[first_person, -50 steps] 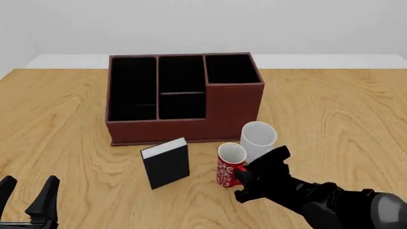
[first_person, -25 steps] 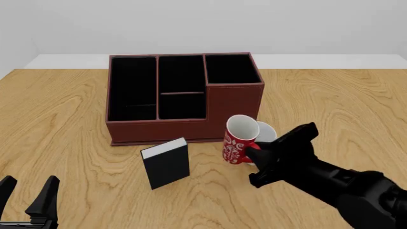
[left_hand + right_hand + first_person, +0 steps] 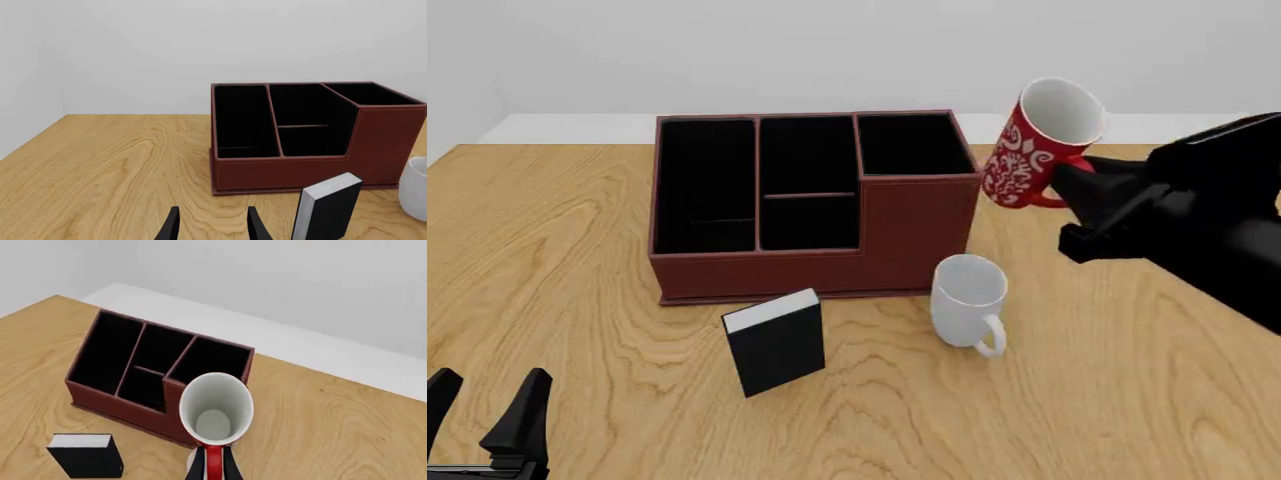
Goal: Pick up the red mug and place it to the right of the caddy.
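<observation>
Red mug (image 3: 1038,143) aloft, handle pinched by right tool (image 3: 1077,192), left tool (image 3: 487,420) spread

a second ago i had the red mug (image 3: 1042,143) standing low in the frame beside the white mug (image 3: 969,297); now my right gripper (image 3: 1065,190) has carried it by the handle to the upper right, tilted, off the table. the white mug, half hidden before, now shows whole, handle included.

Glossy red mug (image 3: 1034,145); matt caddy (image 3: 807,205); wood-grain table (image 3: 587,300).
</observation>
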You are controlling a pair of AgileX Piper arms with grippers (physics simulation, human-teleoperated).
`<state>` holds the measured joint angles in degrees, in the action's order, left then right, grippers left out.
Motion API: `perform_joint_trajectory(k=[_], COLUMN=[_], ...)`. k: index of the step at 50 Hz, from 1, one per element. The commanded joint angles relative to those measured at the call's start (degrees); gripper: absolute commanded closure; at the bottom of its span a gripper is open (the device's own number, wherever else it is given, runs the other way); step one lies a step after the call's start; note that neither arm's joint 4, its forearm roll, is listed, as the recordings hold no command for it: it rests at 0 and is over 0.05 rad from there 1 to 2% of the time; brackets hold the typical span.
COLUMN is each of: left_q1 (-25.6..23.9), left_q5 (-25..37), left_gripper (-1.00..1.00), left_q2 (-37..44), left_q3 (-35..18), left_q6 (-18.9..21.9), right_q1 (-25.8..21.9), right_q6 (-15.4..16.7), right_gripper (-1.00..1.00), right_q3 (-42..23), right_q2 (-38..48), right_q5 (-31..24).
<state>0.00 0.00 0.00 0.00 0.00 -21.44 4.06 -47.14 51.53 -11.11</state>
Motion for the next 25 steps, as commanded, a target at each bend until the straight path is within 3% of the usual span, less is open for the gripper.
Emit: perform_joint_trajectory(k=[1, 11, 25], left_q1=[0.00, 0.00, 0.00], left_q5=[0.00, 0.00, 0.00], left_gripper=[-1.00, -1.00, -1.00], left_q2=[0.00, 0.00, 0.00], left_q3=[0.00, 0.00, 0.00], left_q6=[0.00, 0.00, 0.00], right_q1=[7.73, 12.46, 14.67], right_q6=[0.49, -0.46, 0.92], right_gripper=[1.00, 1.00, 1.00], right_q3=[-5.94, -9.45, -17.49], right_q2=[3.88, 15.37, 32.65], right_q5=[1.27, 6.43, 10.73])
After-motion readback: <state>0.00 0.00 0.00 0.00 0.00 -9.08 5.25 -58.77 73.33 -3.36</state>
